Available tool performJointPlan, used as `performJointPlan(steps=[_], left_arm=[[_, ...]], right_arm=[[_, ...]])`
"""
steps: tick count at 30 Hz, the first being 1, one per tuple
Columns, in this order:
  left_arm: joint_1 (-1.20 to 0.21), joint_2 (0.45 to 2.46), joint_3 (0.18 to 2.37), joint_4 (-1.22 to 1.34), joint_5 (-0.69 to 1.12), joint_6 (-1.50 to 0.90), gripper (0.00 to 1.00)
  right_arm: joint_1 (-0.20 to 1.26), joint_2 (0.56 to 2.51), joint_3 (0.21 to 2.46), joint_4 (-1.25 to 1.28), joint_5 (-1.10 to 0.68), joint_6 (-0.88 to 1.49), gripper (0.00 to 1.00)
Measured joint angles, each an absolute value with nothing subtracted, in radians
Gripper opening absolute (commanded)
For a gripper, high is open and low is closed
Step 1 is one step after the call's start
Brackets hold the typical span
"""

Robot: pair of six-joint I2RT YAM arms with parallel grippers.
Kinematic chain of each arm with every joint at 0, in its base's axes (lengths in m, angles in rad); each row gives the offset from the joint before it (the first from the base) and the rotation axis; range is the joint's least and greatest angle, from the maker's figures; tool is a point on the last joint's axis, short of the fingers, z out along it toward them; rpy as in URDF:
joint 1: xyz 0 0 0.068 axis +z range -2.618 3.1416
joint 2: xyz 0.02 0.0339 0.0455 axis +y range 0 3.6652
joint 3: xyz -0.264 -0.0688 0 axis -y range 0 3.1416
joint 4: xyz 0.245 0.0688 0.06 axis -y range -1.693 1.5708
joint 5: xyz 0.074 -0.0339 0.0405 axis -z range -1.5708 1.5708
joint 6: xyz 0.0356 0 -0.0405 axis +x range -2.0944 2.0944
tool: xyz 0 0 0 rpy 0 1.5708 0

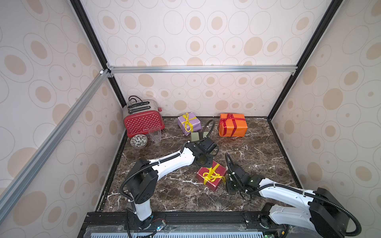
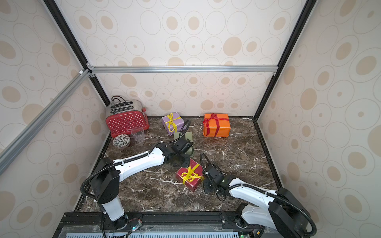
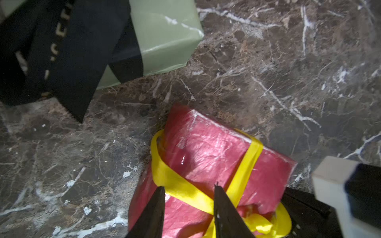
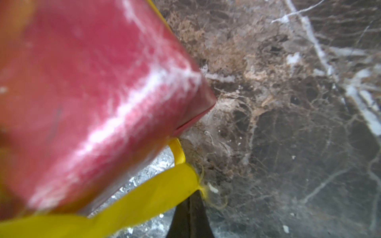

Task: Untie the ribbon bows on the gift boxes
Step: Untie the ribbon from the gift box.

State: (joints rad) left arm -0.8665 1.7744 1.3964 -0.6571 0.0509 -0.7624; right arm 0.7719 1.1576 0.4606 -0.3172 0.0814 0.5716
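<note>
Marble open frt, ribbon pinched (R claw)

Top views look down; wrist views closely share red box.

Dark red box: glossy, creased paper. Yellow ribbon: smooth satin cloth. Olive box: smooth, slight sheen. Tabletop: polished veined marble look

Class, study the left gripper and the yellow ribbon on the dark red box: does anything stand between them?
Nothing visible. The left gripper, jaws open, hovers above the dark red box.
</note>
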Motion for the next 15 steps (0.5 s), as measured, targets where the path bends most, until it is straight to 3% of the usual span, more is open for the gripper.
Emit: performJointPlan(steps=[7,15], left_arm=[[-0.869,1.776,1.390,-0.652,0.062,-0.782,0.29],[-0.889,1.804,1.376,-0.654,0.082,-0.839,0.34]], right_arm=[[0.772,1.160,0.461,-0.316,0.081,0.572,0.00],[0.772,1.171,0.461,-0.316,0.081,0.572,0.00]])
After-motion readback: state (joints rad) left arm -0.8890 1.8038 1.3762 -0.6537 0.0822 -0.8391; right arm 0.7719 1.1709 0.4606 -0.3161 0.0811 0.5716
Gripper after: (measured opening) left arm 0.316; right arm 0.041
